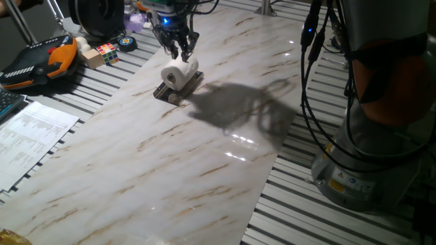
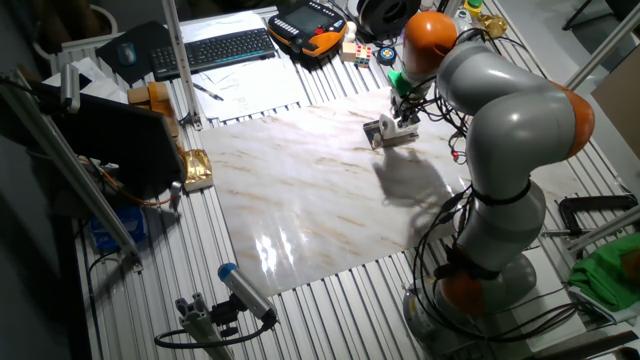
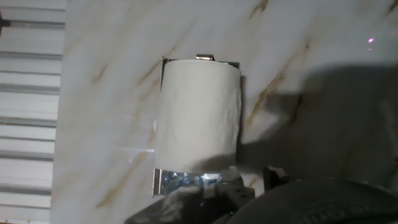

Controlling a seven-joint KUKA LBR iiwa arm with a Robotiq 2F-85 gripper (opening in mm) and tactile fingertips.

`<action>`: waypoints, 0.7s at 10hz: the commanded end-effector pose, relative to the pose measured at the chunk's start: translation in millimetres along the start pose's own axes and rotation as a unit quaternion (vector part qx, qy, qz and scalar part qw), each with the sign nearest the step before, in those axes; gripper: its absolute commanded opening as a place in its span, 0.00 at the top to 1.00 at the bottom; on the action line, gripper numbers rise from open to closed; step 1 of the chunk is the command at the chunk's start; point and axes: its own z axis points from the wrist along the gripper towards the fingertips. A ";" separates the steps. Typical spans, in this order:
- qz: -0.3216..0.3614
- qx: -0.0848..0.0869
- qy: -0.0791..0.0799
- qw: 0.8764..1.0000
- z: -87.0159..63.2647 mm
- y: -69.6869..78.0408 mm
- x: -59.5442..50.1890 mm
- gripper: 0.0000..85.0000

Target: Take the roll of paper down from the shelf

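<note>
The roll of paper (image 1: 178,72) lies on its side atop the shelf (image 1: 176,90) on the marble desk (image 1: 204,156), core pointing toward seven o'clock, directly beneath the pincer (image 1: 181,53), whose fingers hang nearly closed, gripping nothing.

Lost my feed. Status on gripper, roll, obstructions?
Gripper nearly closed, just above the roll of paper. Roll lies on the shelf, not gripped. Nothing in the way.
</note>
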 end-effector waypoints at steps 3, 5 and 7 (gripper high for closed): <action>0.011 0.006 0.008 1.000 4.6 2.7 -7.0 0.29; 0.016 0.003 0.010 1.000 9.6 9.5 -13.4 0.22; 0.021 0.000 0.012 1.000 18.5 16.0 -19.4 0.21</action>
